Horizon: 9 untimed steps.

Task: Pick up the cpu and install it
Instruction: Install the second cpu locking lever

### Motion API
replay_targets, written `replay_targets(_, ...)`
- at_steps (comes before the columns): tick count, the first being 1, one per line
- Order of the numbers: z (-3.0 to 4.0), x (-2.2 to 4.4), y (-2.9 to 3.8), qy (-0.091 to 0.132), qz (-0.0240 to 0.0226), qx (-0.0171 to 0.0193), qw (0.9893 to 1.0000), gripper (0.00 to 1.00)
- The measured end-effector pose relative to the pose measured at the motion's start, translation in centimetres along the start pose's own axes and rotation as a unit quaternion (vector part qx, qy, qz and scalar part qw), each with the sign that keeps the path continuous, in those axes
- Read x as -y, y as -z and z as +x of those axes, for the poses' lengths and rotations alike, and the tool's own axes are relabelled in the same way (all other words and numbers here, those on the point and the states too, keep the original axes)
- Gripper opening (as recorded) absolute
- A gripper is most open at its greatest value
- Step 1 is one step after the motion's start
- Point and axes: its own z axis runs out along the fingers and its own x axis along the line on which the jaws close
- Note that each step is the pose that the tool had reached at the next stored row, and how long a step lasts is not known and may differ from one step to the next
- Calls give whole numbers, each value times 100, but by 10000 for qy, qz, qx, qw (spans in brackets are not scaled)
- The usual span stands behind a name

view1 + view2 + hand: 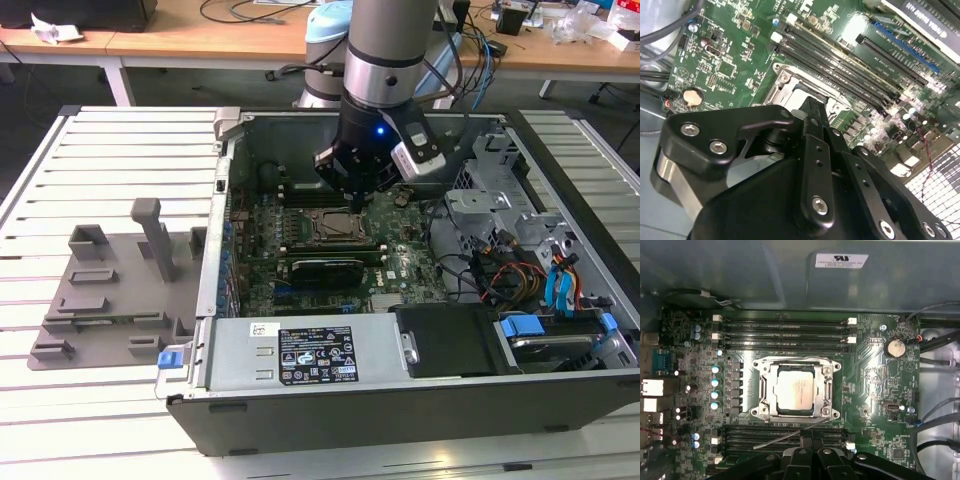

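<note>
The cpu, a pale silvery square, lies flat inside the metal-edged socket frame on the green motherboard. In the exterior view the cpu sits mid-board inside the open computer case. My gripper hangs just above and behind the socket, apart from the chip. Its black fingertips stand together with nothing between them. In the second wrist view the gripper points down at the socket and hides most of the cpu. A thin metal lever lies slanted by the socket's edge.
Memory slots flank the socket on two sides. An expansion card lies nearer the case front. Drive cages and loose cables fill the exterior view's right. A grey tray with upright posts rests on the slatted table at the left.
</note>
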Motion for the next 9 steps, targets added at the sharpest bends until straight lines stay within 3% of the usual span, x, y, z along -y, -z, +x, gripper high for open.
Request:
replay_targets(4, 27, 210, -2, 2, -166, 3, 9999, 11)
replay_targets(6, 31, 257, -12, 1, -176, 4, 9998, 11)
replay_targets(9, 31, 263, -40, 2, -175, 4, 9998, 11)
